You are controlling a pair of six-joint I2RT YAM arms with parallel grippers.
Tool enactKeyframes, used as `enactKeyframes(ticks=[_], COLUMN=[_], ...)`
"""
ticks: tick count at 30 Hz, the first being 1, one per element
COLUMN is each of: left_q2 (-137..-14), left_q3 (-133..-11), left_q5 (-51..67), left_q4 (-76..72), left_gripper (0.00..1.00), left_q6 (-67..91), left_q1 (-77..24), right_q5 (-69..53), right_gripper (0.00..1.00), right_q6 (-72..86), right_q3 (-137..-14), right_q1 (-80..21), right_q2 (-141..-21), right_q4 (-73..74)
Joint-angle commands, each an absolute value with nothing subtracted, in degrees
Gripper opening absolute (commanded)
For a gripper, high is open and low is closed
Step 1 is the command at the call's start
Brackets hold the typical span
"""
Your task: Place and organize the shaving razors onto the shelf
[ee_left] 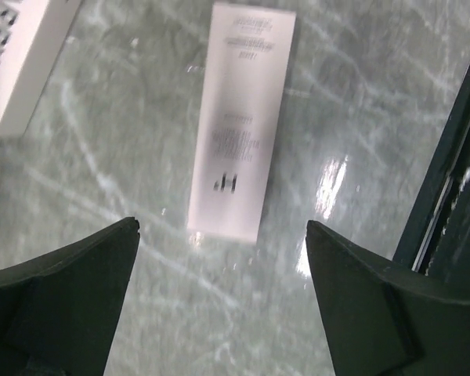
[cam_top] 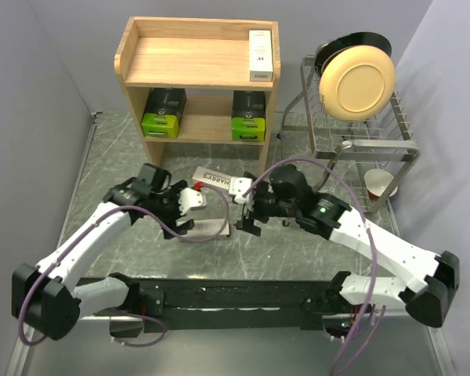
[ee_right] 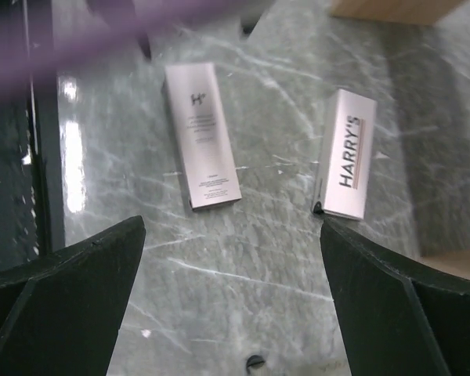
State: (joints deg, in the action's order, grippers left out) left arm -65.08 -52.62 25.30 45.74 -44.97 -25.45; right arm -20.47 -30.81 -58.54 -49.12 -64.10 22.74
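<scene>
Left hand (ee_left: 222, 225): jaws spread wide, holding nothing, poised over the H box (ee_left: 241, 125), which lies flat on the surface (ee_left: 360, 117).

HARRY'S box (cam_top: 215, 178): flat on the surface, just in front of the shelf (cam_top: 188, 70), apart from the H box.

Shelf, lower tier: left green pack (cam_top: 163, 112) and right green pack (cam_top: 248, 115), one at each end. Top tier: top box (cam_top: 260, 56), lying along the right rim.

Right hand (ee_right: 232, 222): jaws spread wide, empty, above both loose boxes.

Progress, as judged: three packs shelved, two to go; tidying may follow.

Count: razor packs, five (white boxes, three; green packs, two). Shelved, three; loose, two. Hands, two.
</scene>
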Motion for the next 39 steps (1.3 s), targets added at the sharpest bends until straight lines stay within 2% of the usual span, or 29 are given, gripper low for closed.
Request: enactKeyframes(ticks=[1, 10, 15, 23, 24, 28, 33, 37, 39], left_q2=[-70.48, -77.60, -84.01, -87.18, -88.23, -90.70, -91.93, -91.94, -90.02], left_q3=[-52.21, -49.74, -52.20, -51.33, -51.59, -53.17, -53.79, -56.33, -60.35], left_q5=[21.36, 14.69, 12.48, 10.83, 10.29, 8.18, 7.56, 8.00, 8.35], left_q4=[37.89, 27.34, 25.40, 22.59, 22.50, 23.55, 25.57, 29.68, 32.59], left_gripper=[0.89, 0.91, 0.91, 0.88, 0.87, 0.72, 0.68, 0.51, 0.48], left_q6=[-37.89, -34.37, -32.35, -32.08, -31.47, -29.45, -28.22, -26.20, -23.31], left_q1=[-31.36, -37.08, -38.32, -41.13, -41.22, -41.31, -41.31, -41.31, -41.22], right_q5=[-13.46, -16.79, -18.37, -18.37, -18.54, -18.37, -18.28, -18.19, -17.58], right_gripper=[1.00, 1.00, 1.00, 1.00, 1.00, 1.00, 1.00, 1.00, 1.00], right_q6=[-21.37, -15.30, -13.62, -13.01, -12.92, -12.83, -13.01, -12.74, -12.74], right_q3=[-58.27, -56.69, -56.43, -55.37, -55.20, -54.49, -53.53, -53.09, -53.09], right_q1=[-48.25, -41.93, -38.85, -37.27, -37.18, -37.00, -36.83, -36.83, -36.74], right_q2=[-60.65, -58.27, -57.57, -56.25, -55.99, -55.46, -54.58, -53.97, -53.53], right_q4=[22.24, 22.24, 20.92, 21.01, 20.83, 20.74, 20.22, 19.95, 19.95])
